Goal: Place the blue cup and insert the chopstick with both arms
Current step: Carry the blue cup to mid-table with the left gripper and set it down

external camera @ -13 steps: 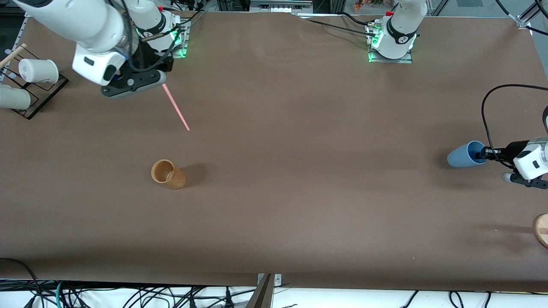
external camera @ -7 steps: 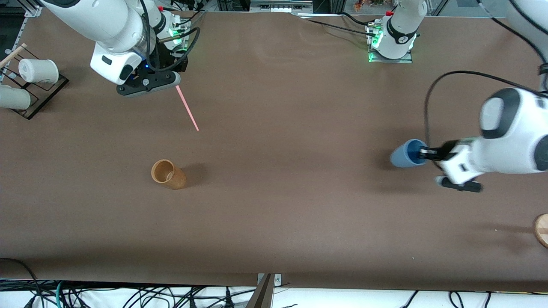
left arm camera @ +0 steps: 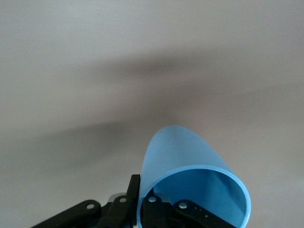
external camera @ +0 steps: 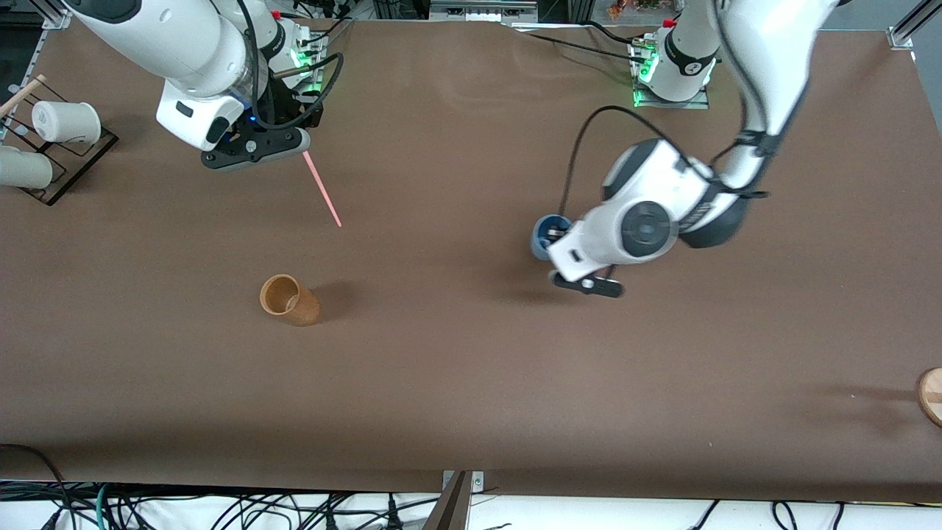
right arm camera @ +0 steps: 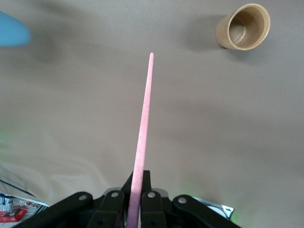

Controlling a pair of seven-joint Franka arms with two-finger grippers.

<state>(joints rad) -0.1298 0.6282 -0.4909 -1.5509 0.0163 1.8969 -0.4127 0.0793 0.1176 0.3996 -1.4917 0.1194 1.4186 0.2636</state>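
My left gripper (external camera: 556,239) is shut on the rim of the blue cup (external camera: 545,237) and holds it in the air over the middle of the table. In the left wrist view the blue cup (left arm camera: 190,171) is tilted, with one finger inside the rim and one outside, where the gripper (left arm camera: 142,192) pinches the wall. My right gripper (external camera: 298,147) is shut on the pale-pink chopstick (external camera: 322,189) over the table near the right arm's base. In the right wrist view the chopstick (right arm camera: 142,128) sticks straight out from the gripper (right arm camera: 137,187).
A tan cup (external camera: 288,299) stands on the table nearer the front camera than the chopstick and shows in the right wrist view (right arm camera: 243,27). A black rack (external camera: 73,169) with white cups (external camera: 66,121) and a wooden stick (external camera: 20,94) is at the right arm's end. A wooden disc (external camera: 931,396) lies at the left arm's end.
My left arm has swung the blue cup from the left arm's end of the table to over the middle. My right gripper shifted slightly toward the middle with the chopstick, then held still.
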